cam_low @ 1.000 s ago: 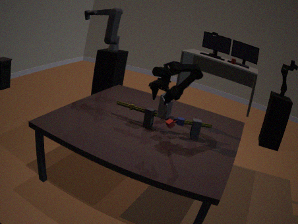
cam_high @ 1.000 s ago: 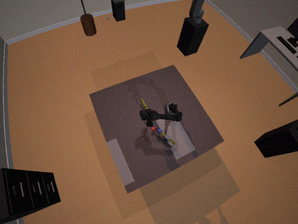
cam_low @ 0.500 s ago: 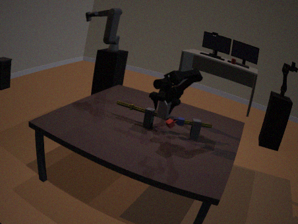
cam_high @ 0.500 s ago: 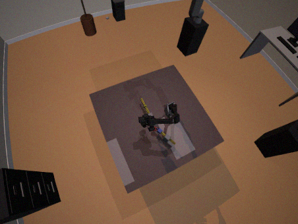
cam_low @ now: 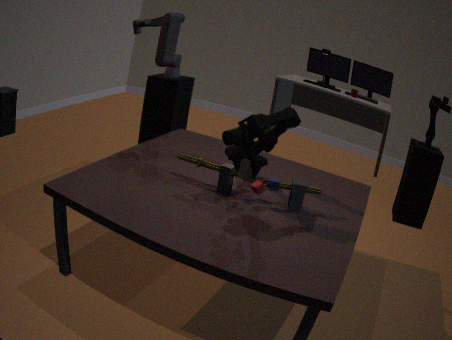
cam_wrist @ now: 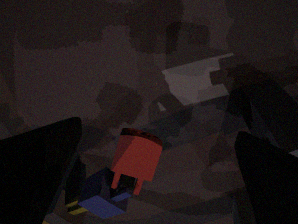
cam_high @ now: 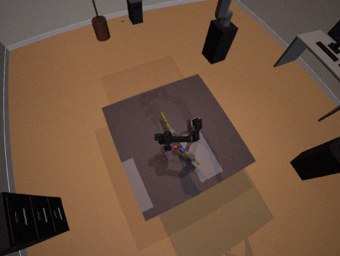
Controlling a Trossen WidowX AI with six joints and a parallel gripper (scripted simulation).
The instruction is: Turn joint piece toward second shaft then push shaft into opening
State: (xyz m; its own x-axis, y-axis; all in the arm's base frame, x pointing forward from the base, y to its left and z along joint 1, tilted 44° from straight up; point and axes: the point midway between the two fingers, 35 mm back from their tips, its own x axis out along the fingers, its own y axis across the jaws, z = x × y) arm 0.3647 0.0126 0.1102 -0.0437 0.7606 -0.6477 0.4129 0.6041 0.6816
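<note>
Two yellow-and-dark shafts face each other on the brown table (cam_high: 124, 120) (cam_low: 150, 210), and we judge the task barely begun. At the left we see the sliding shaft (cam_high: 165, 120) (cam_low: 200, 162), long, thin and collared, running through its grey upright block (cam_high: 172, 132) (cam_low: 226, 182); we see no sign that it has entered the opening. Next, we have the black gripper (cam_high: 168, 141) (cam_low: 246, 171) (cam_wrist: 160, 133) above the gap, its fingers spread wide and holding nothing. To its right we find the red joint piece (cam_high: 175, 147) (cam_low: 257, 187) (cam_wrist: 137, 155), blocky with two narrow prongs, beside the blue hinge mount (cam_high: 182, 150) (cam_low: 273, 184) (cam_wrist: 102, 206). Farther right, we see the fixed shaft (cam_high: 198, 163) (cam_low: 314, 190) in its slab-like grey block (cam_high: 191, 159) (cam_low: 296, 199). The tabletop looks glossy to us. We cannot tell exactly where the opening points; we judge that gripping, turning and releasing the joint piece, pushing the sliding shaft home and backing away all remain.
</note>
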